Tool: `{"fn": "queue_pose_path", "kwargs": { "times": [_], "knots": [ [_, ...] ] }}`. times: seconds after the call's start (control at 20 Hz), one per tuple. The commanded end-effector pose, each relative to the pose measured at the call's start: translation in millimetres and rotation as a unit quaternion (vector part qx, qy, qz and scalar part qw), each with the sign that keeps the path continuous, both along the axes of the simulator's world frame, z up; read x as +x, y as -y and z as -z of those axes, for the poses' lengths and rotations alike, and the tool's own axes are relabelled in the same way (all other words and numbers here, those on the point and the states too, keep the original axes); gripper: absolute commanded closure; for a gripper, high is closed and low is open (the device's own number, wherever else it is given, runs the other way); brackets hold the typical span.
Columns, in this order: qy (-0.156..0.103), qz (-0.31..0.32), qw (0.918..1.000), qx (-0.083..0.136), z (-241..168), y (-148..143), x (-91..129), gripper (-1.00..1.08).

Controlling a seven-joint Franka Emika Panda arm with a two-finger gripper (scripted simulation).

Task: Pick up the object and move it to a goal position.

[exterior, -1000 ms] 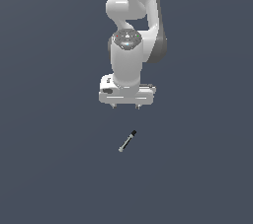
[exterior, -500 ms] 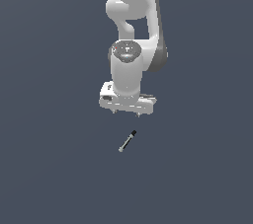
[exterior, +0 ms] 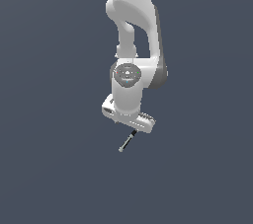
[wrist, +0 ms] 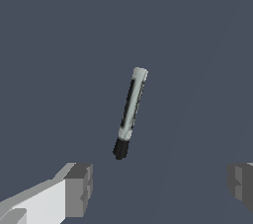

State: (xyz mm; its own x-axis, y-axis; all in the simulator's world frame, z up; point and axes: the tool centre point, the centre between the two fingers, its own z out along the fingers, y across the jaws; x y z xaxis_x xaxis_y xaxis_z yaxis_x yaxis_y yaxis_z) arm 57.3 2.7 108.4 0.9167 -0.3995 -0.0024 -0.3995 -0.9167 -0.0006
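Hand (wrist: 160, 183) spread wide, holding nothing, over the pen-like stick (wrist: 130, 113), which lies on the desk (exterior: 49, 168) untouched.

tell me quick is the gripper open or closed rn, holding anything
Gripper: open, jaws spread wide, holding nothing. The pen-like stick lies free on the surface ahead of the jaws, not between them.

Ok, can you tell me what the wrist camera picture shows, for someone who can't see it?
A small grey pen-like stick with one black end lies on a plain dark floor. Two grey fingertips of the open gripper stand wide apart, not touching it.
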Motion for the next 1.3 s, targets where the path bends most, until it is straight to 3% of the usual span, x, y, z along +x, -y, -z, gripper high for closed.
{"fn": "queue_pose_path", "kwargs": {
  "times": [0.0,0.55,1.25],
  "knots": [
    [0.0,0.033,0.9995,0.0,12,-1,8,-0.92],
    [0.001,0.114,0.9934,-0.001,45,-4,27,-0.92],
    [0.001,0.122,0.9925,-0.001,72,-4,28,-0.92]
  ]
}}
